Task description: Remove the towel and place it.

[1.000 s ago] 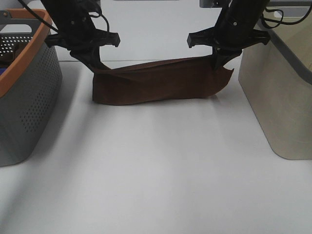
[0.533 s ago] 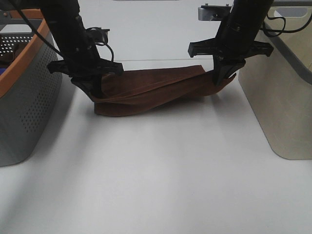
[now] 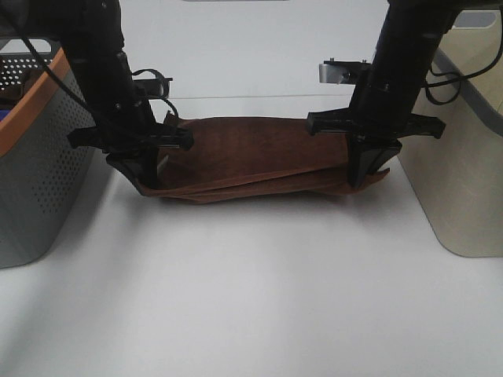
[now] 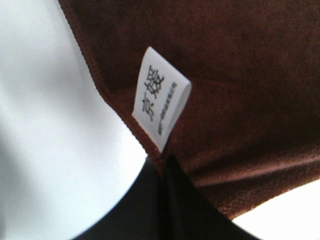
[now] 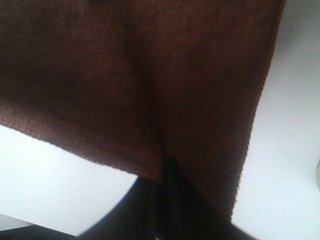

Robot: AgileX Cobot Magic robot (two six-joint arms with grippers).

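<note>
The dark brown towel [image 3: 251, 157] lies stretched and partly folded on the white table between my two arms. My left gripper [image 3: 149, 177] is shut on its left corner, down at the table. In the left wrist view the towel [image 4: 240, 80] covers the upper and right part of the frame, with its white tag [image 4: 161, 98] beside the pinched corner at my left gripper [image 4: 164, 165]. My right gripper [image 3: 363, 174] is shut on the right corner. In the right wrist view the towel [image 5: 140, 75] hangs from the closed fingers of my right gripper [image 5: 162, 165].
A grey perforated basket [image 3: 35, 157] with an orange rim stands at the left edge. A beige bin [image 3: 464, 173] stands at the right edge. The white table [image 3: 251, 298] extends toward the front.
Both grippers have come forward and lower with the towel held between them. The towel has been drawn toward the front and now lies lower and flatter on the table.
</note>
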